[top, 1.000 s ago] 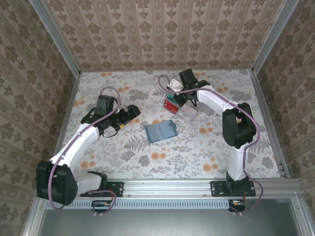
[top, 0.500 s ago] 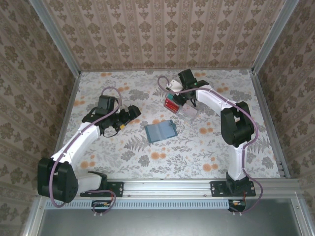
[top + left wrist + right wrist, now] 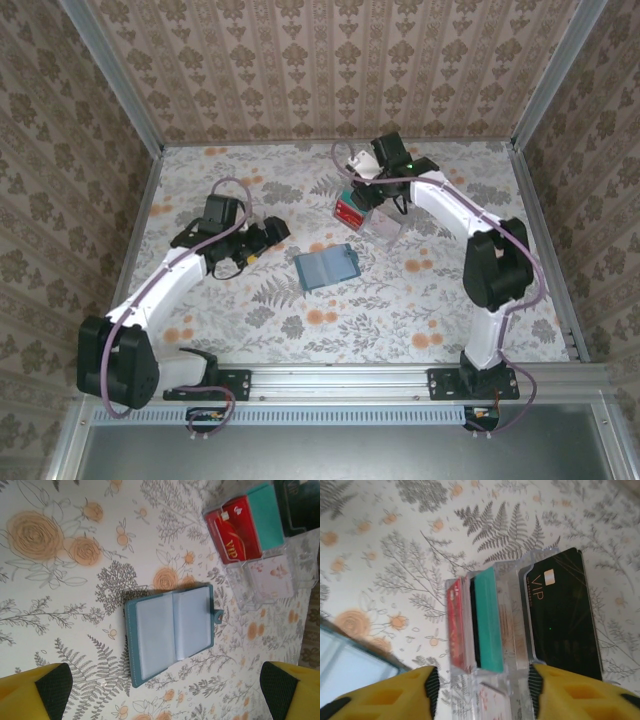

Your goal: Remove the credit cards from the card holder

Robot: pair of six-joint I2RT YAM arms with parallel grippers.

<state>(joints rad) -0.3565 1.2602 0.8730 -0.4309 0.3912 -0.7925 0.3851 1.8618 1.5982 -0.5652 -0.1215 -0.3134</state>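
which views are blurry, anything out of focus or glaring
Left wrist: card holder sharp, left fingers at the bottom corners out of focus. Right wrist: slightly soft overall, right fingers blurred, black VIP card readable. Top external: even light, soft shadows, no strong glare.

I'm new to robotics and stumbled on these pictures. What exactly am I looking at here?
Two robot arms are bolted to the near edge of a flowery table. One camera looks down from above; the other two ride on the wrists, so yellow fingers frame those pictures. An open teal card holder lies flat, its visible pockets looking empty. Beyond it a clear plastic box holds a red card, a teal card and a black card. The left gripper is wide open, holding nothing. The right gripper hovers at the box, fingers apart, gripping nothing.
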